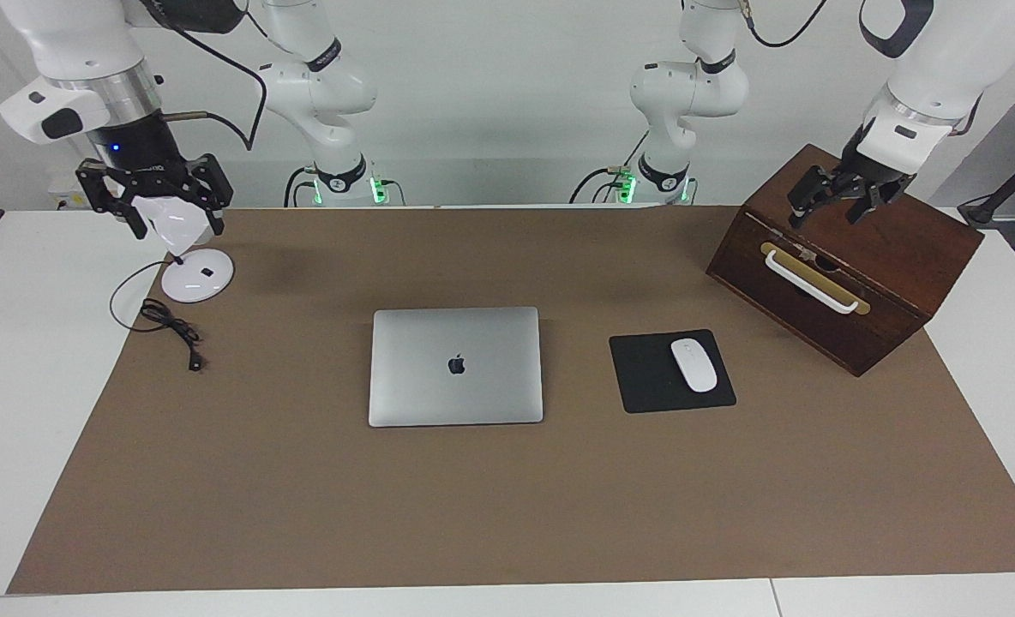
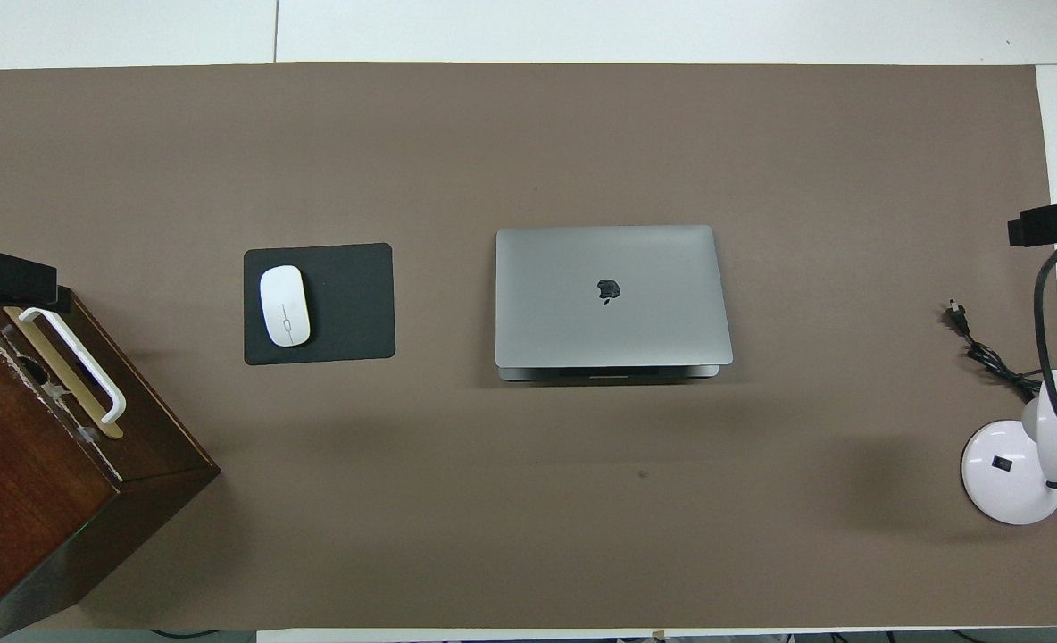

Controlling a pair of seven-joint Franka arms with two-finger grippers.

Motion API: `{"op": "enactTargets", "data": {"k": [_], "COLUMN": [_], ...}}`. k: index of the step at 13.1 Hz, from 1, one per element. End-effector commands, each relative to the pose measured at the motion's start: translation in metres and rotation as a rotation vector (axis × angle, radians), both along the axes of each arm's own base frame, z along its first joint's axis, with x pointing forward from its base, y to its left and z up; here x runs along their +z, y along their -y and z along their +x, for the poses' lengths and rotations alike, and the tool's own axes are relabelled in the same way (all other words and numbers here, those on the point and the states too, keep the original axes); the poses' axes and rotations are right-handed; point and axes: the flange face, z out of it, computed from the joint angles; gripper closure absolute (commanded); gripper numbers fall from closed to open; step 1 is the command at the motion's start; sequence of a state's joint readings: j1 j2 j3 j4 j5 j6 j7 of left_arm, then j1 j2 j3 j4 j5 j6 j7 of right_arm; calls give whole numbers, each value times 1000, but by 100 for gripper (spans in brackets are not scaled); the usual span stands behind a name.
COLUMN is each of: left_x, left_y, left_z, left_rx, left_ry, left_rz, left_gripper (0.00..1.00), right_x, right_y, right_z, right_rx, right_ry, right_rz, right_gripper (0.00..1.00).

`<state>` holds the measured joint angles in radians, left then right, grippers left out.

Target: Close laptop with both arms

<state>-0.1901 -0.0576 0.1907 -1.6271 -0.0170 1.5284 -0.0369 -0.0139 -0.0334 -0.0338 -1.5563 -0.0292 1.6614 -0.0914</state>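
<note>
The silver-grey laptop [image 1: 455,366] [image 2: 611,299] lies in the middle of the brown mat with its lid down flat and the dark apple logo facing up. Neither gripper touches it. My right gripper [image 1: 177,221] hangs open over the white lamp at the right arm's end of the table; only a black tip of the right gripper [image 2: 1051,223] shows in the overhead view. My left gripper [image 1: 825,214] hangs open over the top of the wooden box at the left arm's end, and a black tip of the left gripper [image 2: 11,277] shows from above.
A black mouse pad [image 1: 645,377] with a white mouse [image 1: 693,364] lies beside the laptop toward the left arm's end. The dark wooden box [image 1: 850,266] has a white handle. A white desk lamp [image 1: 197,276] and its black cable [image 1: 169,326] sit at the right arm's end.
</note>
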Motion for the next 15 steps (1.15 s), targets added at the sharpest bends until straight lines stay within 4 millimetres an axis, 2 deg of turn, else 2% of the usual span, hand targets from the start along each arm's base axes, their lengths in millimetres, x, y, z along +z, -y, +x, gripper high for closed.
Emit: {"op": "enactTargets", "data": {"k": [1, 15], "left_x": [6, 6], "left_y": [-4, -1], "left_z": [-1, 0], "left_rx": [9, 7], "left_ry": [-12, -8], "left_rz": [29, 13], "left_gripper": [0, 0], "right_x": [1, 3], "right_y": [-4, 4], "right_z": [-7, -10], "right_rx": [-94, -166], "right_ry": [9, 13], "right_rz": [15, 23], "right_gripper": [0, 0]}}
